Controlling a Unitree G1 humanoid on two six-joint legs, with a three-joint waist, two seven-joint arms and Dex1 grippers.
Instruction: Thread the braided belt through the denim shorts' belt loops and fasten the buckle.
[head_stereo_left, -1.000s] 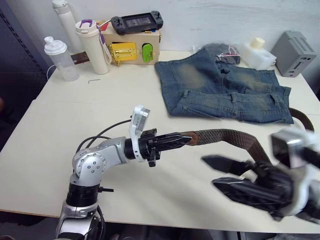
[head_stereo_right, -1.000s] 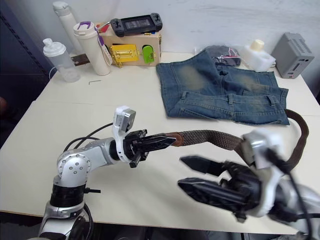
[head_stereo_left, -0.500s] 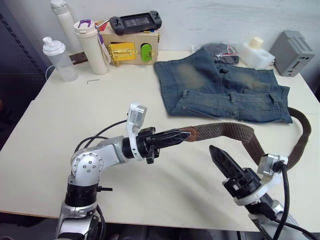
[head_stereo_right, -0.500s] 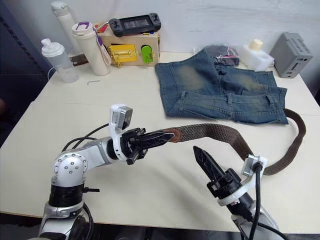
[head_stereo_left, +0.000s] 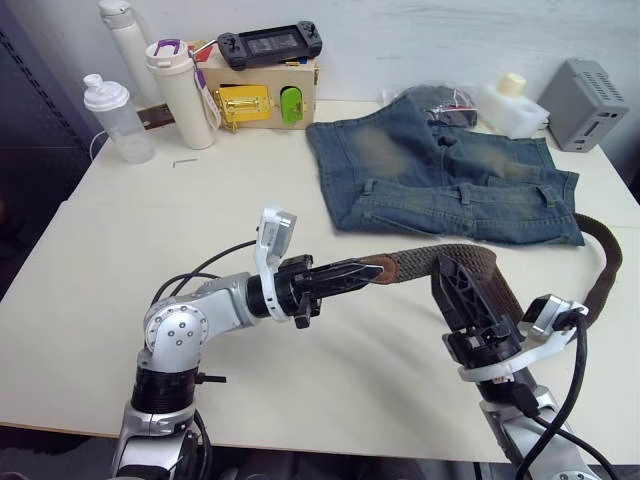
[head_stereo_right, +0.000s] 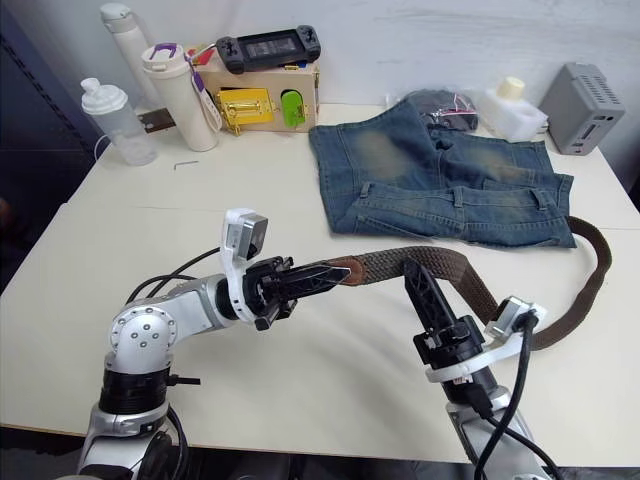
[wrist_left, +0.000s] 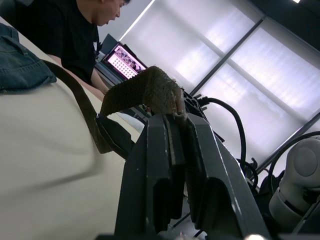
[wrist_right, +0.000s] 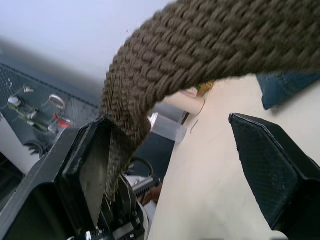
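The denim shorts (head_stereo_left: 450, 165) lie flat at the table's back right, belt loops (head_stereo_left: 470, 196) along the near waistband. My left gripper (head_stereo_left: 366, 270) is shut on the smooth leather tip of the braided belt (head_stereo_left: 415, 264), holding it above the table's middle. The strap arcs right, drops, and loops out to the table's right edge (head_stereo_left: 603, 262). My right gripper (head_stereo_left: 452, 268) points up at the strap just right of the left one. In the right wrist view it (wrist_right: 167, 120) is open, the belt (wrist_right: 200, 45) crossing above and beside one finger (wrist_right: 90, 165). The buckle is out of view.
At the back left stand a clear bottle (head_stereo_left: 118, 120), a white tumbler (head_stereo_left: 185, 95) and a wooden box (head_stereo_left: 260, 95) with a game console (head_stereo_left: 272, 45) on top. A bagged dark bundle (head_stereo_left: 445, 100), a white container (head_stereo_left: 515, 105) and a grey box (head_stereo_left: 590, 92) stand behind the shorts. A person (wrist_left: 65, 30) sits beyond the table.
My right gripper has swung down from higher at the front right to the strap, its open fingers now at the belt. The left gripper keeps the tip nearly still.
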